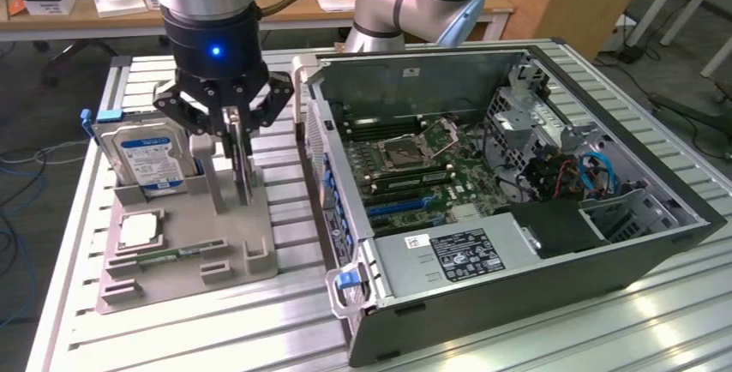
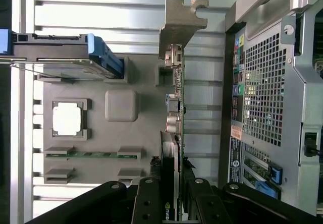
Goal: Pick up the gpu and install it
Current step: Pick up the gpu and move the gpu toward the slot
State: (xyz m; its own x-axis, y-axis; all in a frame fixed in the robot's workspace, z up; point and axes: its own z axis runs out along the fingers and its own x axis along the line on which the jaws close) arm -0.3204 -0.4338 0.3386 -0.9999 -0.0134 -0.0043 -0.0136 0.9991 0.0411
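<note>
Held the upright gpu (image 2: pixel 174 118) clamped between the gripper's (image 1: pixel 235 153) fingers, long axis 12-to-6, computer case (image 1: pixel 515 303) at 3 o'clock.

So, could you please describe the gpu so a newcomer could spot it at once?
Beside the computer case sits a grey holder. The gpu stands on edge in it, under the gripper: a thin card, unlike the blue-labelled hard drive.

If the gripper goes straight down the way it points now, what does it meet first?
The gpu, standing on edge in the grey holder right under the gripper. It seems close to the card's top edge, though depth is unclear.
</note>
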